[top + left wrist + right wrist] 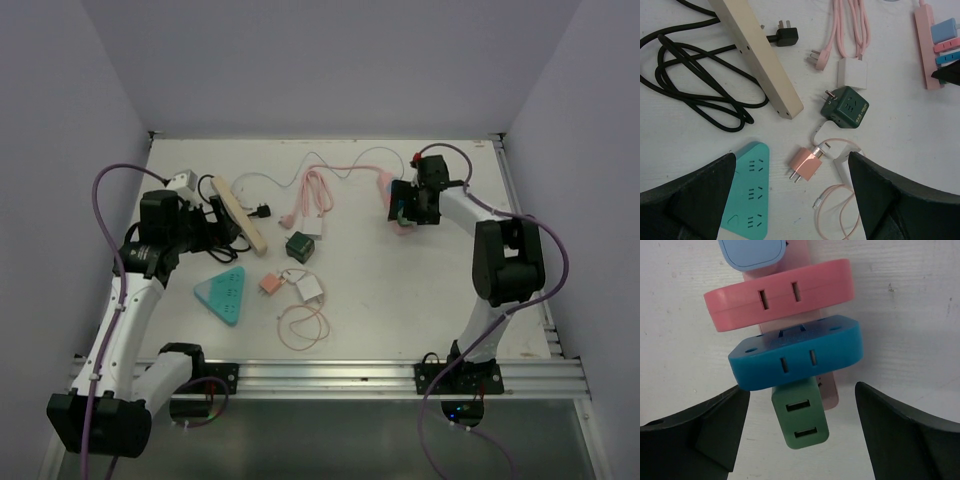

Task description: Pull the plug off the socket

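A pink power strip (pixel 829 390) lies at the back right of the table (pixel 430 290), also visible as the pink strip (pixel 924 50) in the left wrist view. Stacked along it are a light blue plug (pixel 752 252), a pink adapter (pixel 780 295), a blue adapter (pixel 795 357) and a green USB charger (pixel 801 417) at its end. My right gripper (pixel 802 390) hangs over that end, open, one finger on each side of the green charger and touching nothing. My left gripper (pixel 791 160) is open above the table near the beige power strip, holding nothing.
A beige power strip (pixel 240 215) with a black cable (pixel 695 85) lies back left. Near the middle are a dark green cube socket (pixel 299 246), a teal triangular strip (pixel 224 294), a white charger (pixel 309 290) and a coiled pink cable (pixel 303 325).
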### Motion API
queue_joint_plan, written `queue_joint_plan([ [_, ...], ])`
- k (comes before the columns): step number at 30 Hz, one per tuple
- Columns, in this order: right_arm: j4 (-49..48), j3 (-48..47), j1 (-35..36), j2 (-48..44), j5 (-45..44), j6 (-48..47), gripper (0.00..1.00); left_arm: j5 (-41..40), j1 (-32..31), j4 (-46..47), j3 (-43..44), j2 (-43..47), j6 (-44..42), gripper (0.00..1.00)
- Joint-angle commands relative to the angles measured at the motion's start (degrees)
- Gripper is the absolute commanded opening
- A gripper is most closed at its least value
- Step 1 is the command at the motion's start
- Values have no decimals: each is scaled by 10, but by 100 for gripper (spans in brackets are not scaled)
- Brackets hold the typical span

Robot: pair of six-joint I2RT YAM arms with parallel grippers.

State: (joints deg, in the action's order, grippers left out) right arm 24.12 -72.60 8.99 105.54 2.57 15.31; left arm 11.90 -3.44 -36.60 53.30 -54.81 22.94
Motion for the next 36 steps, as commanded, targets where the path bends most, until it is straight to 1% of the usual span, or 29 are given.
queue_joint_plan([
  [1, -59, 8, 1, 9, 29, -20, 88, 14, -2, -11, 13, 13, -2, 98],
  [3, -64, 4, 1, 26, 38, -23, 85, 18, -2, -10, 14, 14, 0, 98],
  [4, -66, 4, 1, 33, 42, -22, 81, 19, -2, -11, 14, 14, 3, 98],
  [7, -77, 11, 1, 45, 42, -22, 75, 27, -2, -12, 16, 11, 7, 98],
  [8, -79, 16, 1, 47, 44, -23, 69, 29, -2, -11, 17, 10, 9, 97],
  [9, -86, 18, 1, 48, 46, -25, 65, 34, -2, -11, 18, 9, 11, 97],
  [10, -86, 21, 1, 47, 49, -27, 55, 36, -2, -11, 20, 8, 15, 97],
  [12, -94, 36, 5, 36, 58, -33, 39, 45, -2, -8, 20, 8, 21, 97],
  [13, -104, 51, 8, 14, 61, -34, 22, 50, -2, -5, 20, 7, 30, 97],
  [15, -114, 68, 17, -12, 63, -34, 6, 68, -2, 0, 18, 3, 40, 97],
  [16, -115, 76, 22, -43, 64, -34, 0, 74, -2, 3, 17, 2, 52, 97],
  [21, -131, 125, 77, -139, 57, -15, 0, 117, -3, 22, 15, -23, 101, 97],
  [24, -139, 147, 131, -197, 48, 0, 0, 132, -11, 42, 18, -37, 133, 96],
  [25, -143, 157, 161, -212, 48, 10, 0, 133, -16, 48, 22, -41, 142, 96],
  [28, -161, 184, 213, -263, 31, 41, 0, 124, -50, 71, 36, -63, 177, 96],
  [29, -176, 192, 224, -289, 29, 50, 0, 121, -73, 85, 39, -77, 184, 96],
  [31, -191, 212, 250, -309, 24, 75, 0, 115, -95, 102, 38, -91, 217, 96],
  [32, -202, 216, 258, -320, 21, 81, 0, 116, -111, 127, 35, -102, 230, 96],
  [36, -217, 235, 294, -367, 9, 97, 0, 115, -129, 200, 5, -115, 312, 92],
])
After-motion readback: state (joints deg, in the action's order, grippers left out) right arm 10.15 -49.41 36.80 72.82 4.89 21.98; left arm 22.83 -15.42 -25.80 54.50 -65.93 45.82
